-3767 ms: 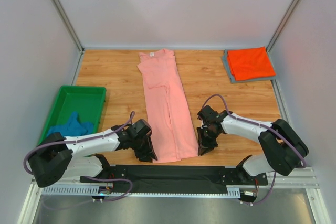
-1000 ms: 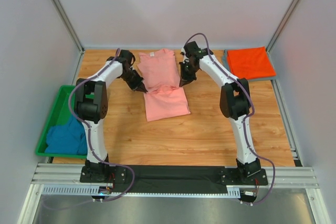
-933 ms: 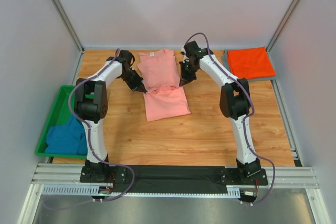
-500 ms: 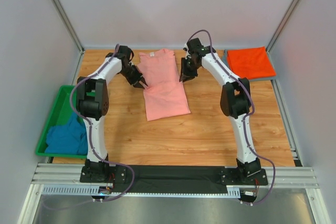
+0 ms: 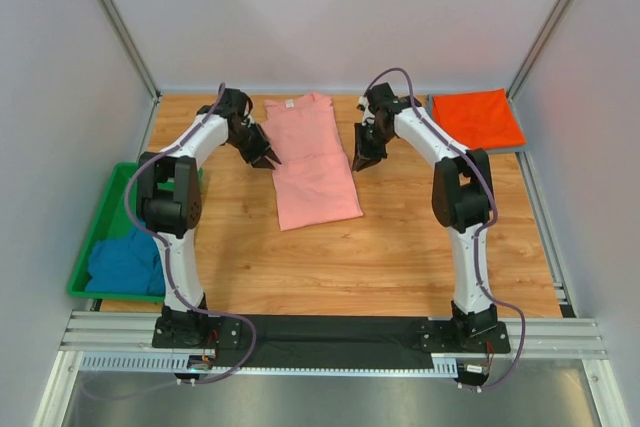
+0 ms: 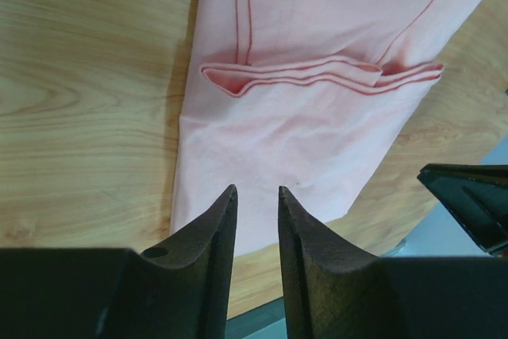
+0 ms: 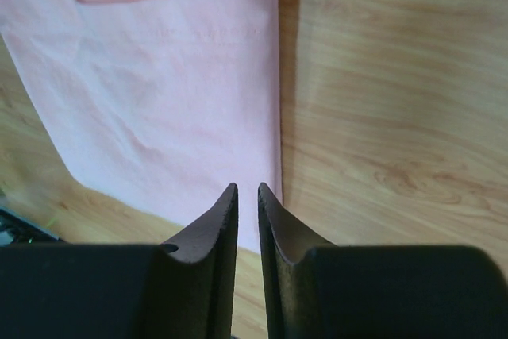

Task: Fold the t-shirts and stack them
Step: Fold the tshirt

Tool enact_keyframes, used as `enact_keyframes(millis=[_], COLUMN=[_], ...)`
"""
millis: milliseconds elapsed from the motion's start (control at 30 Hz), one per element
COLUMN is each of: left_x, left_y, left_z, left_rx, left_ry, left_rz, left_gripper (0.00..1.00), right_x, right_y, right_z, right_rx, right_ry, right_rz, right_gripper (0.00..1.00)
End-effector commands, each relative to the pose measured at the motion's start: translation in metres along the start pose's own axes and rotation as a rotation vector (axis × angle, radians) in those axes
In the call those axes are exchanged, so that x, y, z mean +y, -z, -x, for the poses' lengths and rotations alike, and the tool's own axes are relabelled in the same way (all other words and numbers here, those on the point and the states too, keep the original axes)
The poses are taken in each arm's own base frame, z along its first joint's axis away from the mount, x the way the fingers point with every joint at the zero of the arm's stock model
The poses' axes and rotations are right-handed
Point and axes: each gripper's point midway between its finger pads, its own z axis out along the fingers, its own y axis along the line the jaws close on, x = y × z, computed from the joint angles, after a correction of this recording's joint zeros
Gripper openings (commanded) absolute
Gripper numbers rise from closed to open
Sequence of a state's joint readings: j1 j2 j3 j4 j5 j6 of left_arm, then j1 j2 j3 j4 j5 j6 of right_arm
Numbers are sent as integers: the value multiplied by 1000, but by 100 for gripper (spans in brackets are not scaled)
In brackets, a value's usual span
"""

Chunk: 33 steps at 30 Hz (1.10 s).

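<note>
The salmon-pink t-shirt [image 5: 312, 162] lies at the back middle of the table, folded partway, its lower hem doubled back onto the upper part. It also shows in the left wrist view [image 6: 302, 117] and the right wrist view [image 7: 159, 101]. My left gripper [image 5: 266, 158] [image 6: 255, 188] hovers at the shirt's left edge, jaws slightly apart and empty. My right gripper [image 5: 362, 160] [image 7: 247, 186] hovers at its right edge, jaws a narrow gap apart and empty. The orange-red t-shirt [image 5: 477, 118] lies folded on the grey t-shirt [image 5: 433, 133] at the back right. The teal-blue t-shirt [image 5: 125, 263] sits crumpled in the bin.
The green plastic bin [image 5: 112, 199] stands at the table's left edge. White walls close in the back and both sides. A black rail with the arm bases runs along the near edge.
Both grippers carried the shirt's near hem up to the middle, folding it partway. In the last second they let go and drew outward off the cloth.
</note>
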<state>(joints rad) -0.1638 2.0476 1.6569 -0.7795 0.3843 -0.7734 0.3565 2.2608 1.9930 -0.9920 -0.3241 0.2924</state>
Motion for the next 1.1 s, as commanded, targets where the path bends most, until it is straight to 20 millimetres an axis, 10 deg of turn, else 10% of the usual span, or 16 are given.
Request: enact_keyframes(millis=[0,433,733,833,1067], left_x=[-18,3,4,-2,12], left_y=[-5,-32,36,52,32], left_z=[3,16,17,-3,-79], left_rx=[0,52,-4,-13,89], left_ry=[-76,-103,-181,-211,-220], left_rz=[-104,14,168,100,-21], left_gripper=[34,34,37,55,56], right_x=[22,-8,-9,-5,2], right_y=[25,6,37,35,10], right_z=[-9,-91,-87,-88,-82], right_rx=[-12,127,116,117,128], right_ry=[54,24,56,33,-25], right_rz=[102,80,20,42,104], right_gripper=[17,23,31,39,47])
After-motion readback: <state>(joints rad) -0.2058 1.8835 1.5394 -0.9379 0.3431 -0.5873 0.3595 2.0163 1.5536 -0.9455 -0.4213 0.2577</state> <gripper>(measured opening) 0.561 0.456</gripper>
